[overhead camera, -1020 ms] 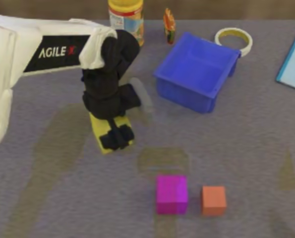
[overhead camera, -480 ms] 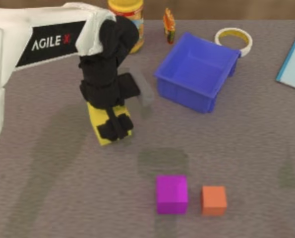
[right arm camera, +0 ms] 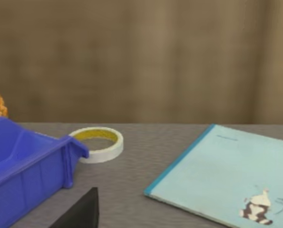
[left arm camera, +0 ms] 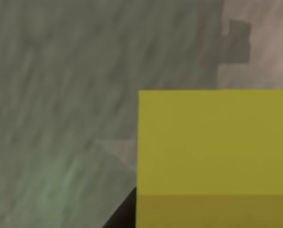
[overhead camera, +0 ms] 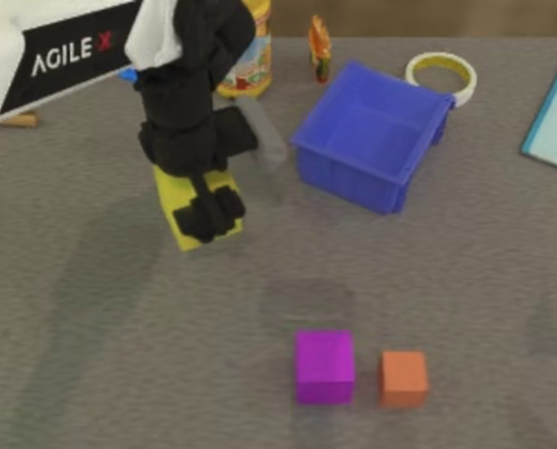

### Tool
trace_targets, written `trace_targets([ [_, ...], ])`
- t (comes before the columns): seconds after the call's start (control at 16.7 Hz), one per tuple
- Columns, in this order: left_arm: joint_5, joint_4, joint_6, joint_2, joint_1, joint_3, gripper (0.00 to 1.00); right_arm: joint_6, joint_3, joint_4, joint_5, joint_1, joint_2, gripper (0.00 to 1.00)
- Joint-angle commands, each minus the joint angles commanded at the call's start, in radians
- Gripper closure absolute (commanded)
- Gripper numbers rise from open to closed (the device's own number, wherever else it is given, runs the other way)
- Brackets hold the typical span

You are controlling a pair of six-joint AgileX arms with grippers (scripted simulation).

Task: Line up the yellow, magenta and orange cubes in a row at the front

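Left of the blue box (overhead camera: 372, 136), the yellow cube (overhead camera: 192, 208) is being held off the tabletop (overhead camera: 465, 299) by the left gripper (overhead camera: 208, 213), fingers pinched on its sides as far as can be judged from above. Compared with a second ago, the cube has been carried up and farther back, toward the jar (overhead camera: 245, 47) behind the box's left corner, and its shadow has dropped away from it, so it has clearly been lifted rather than slid. That's probably just clearance before the swing forward, since the magenta cube (overhead camera: 324, 367) and orange cube (overhead camera: 404, 378) are already sat side by side near the front edge, well in front of the box, with a small gap between them. A slot to the left of magenta is what's left to fill.

The left wrist view is about a third filled by the yellow cube (left arm camera: 215, 156) with tabletop far below, which backs up the lift. The right wrist view shows things from the side: the tape roll (right arm camera: 97, 143) behind the box and a light blue book (right arm camera: 227, 173) to the box's right. The right arm is out of the top view, and its fingers can't be judged.
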Motion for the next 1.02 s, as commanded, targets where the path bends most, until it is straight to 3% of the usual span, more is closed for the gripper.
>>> trace_targets([
  [0.24,0.001,0.016,0.022,-0.068,-0.027,-0.072,1.0,0.0,0.0,0.0,0.0,0.0,0.0,0.0],
  [0.78,-0.003,0.091,0.164,-0.448,-0.198,-0.542,1.0,0.0,0.0,0.0,0.0,0.0,0.0,0.0],
  [1.02,-0.004,0.099,0.183,-0.492,-0.221,-0.589,1.0,0.0,0.0,0.0,0.0,0.0,0.0,0.0],
])
